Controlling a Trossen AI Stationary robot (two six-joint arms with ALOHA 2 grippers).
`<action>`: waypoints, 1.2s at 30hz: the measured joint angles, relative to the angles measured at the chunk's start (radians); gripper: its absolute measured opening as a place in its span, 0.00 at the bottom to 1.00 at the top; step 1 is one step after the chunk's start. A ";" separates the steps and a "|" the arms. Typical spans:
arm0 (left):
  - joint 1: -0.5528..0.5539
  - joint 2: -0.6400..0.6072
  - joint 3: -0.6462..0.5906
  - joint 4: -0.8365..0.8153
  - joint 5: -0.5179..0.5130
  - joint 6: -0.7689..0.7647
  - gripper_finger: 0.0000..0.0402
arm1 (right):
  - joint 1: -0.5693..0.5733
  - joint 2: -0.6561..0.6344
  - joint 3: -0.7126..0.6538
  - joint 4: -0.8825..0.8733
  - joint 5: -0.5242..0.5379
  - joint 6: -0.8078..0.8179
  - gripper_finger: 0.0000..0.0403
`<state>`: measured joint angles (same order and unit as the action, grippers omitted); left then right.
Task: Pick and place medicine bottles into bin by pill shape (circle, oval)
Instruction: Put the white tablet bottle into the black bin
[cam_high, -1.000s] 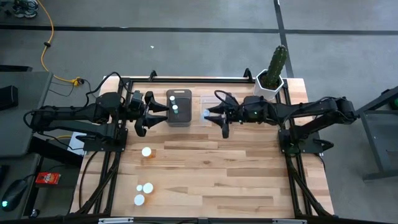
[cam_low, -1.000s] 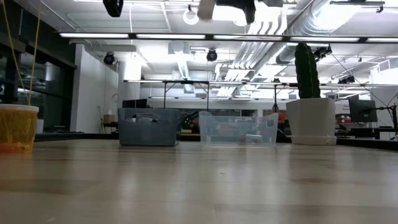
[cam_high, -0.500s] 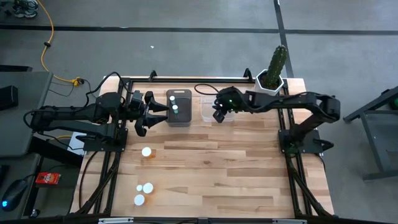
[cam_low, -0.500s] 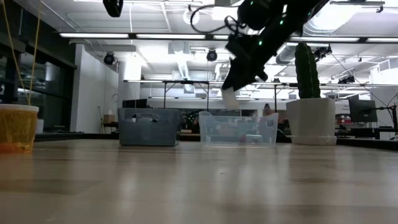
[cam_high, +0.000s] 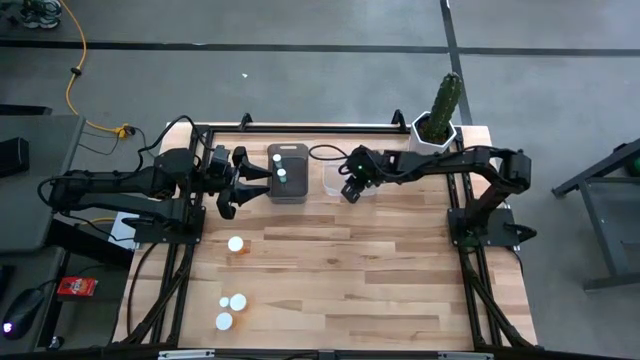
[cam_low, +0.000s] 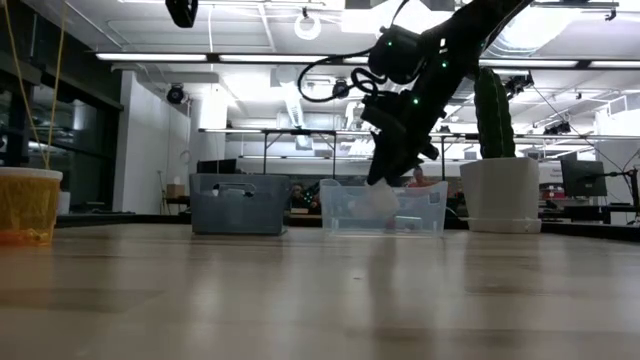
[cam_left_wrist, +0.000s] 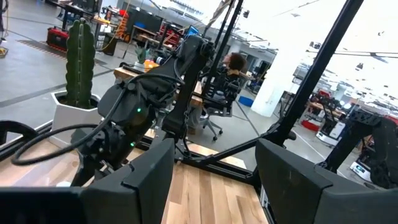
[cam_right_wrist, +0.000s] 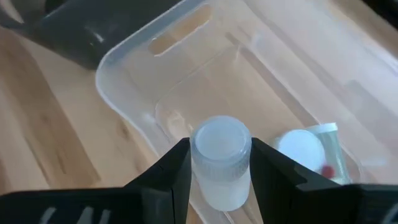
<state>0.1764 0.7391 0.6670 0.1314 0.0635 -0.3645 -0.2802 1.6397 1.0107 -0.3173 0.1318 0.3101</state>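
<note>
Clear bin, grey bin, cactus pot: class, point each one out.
clear bin (cam_right_wrist: 124, 46), right wrist view, on its rim.
grey bin (cam_low: 238, 205), low view, on its front wall.
cactus pot (cam_low: 500, 195), low view, on its white side.

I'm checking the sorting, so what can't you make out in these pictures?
- Pill shapes: the bottles in the grey bin are too small in the high view.
- Held bottle's contents: frosted wall, right wrist view; right claw flanks it.
- Left claw: wrist view cuts off its fingertips.
</note>
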 joint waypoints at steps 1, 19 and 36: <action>0.000 0.000 0.000 0.000 0.000 0.000 0.53 | 0.000 0.000 0.000 0.001 0.009 0.004 0.30; 0.000 0.000 0.000 0.000 0.000 0.000 0.53 | 0.000 -0.005 0.000 0.000 0.018 0.032 0.30; 0.000 0.000 0.000 0.000 0.000 0.000 0.53 | 0.001 -0.012 0.000 0.167 0.003 -0.015 0.30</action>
<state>0.1764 0.7391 0.6670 0.1314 0.0639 -0.3641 -0.2796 1.6278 1.0107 -0.1504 0.1349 0.2947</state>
